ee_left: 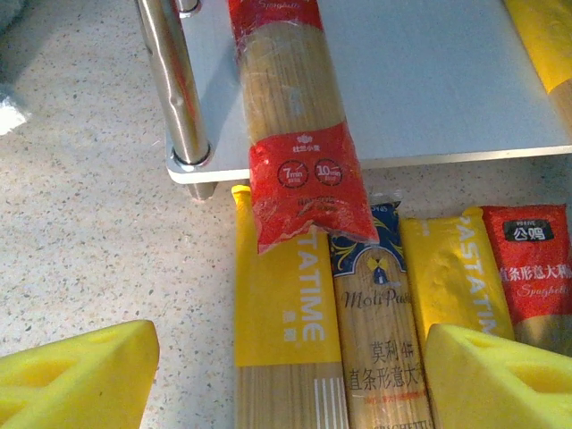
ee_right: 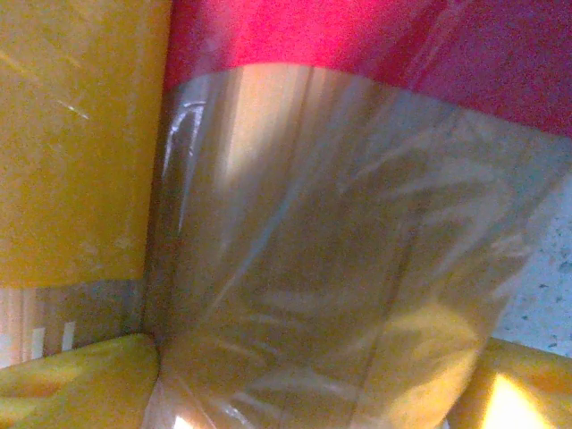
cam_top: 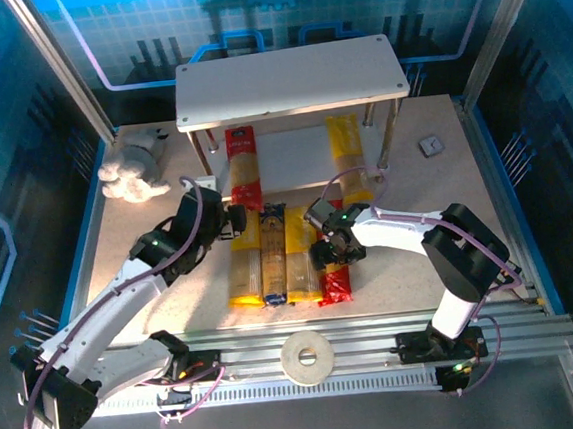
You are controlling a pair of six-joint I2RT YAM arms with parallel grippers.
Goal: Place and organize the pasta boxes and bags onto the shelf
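Fingers [ee_right: 76, 384] of the right gripper [cam_top: 332, 247] straddle the red pack [ee_right: 340, 223]; we cannot tell if they pinch.
Pack lies straight under them, rightmost of four on the table [cam_top: 418, 283], long axis pointing at the shelf [cam_top: 285, 84], grip set across it. Right arm nearer; left gripper [cam_top: 232, 221] hangs spread wide over the left-hand packs [ee_left: 277, 313]. Glossy clear film, red ends, pale spaghetti showing, creased.
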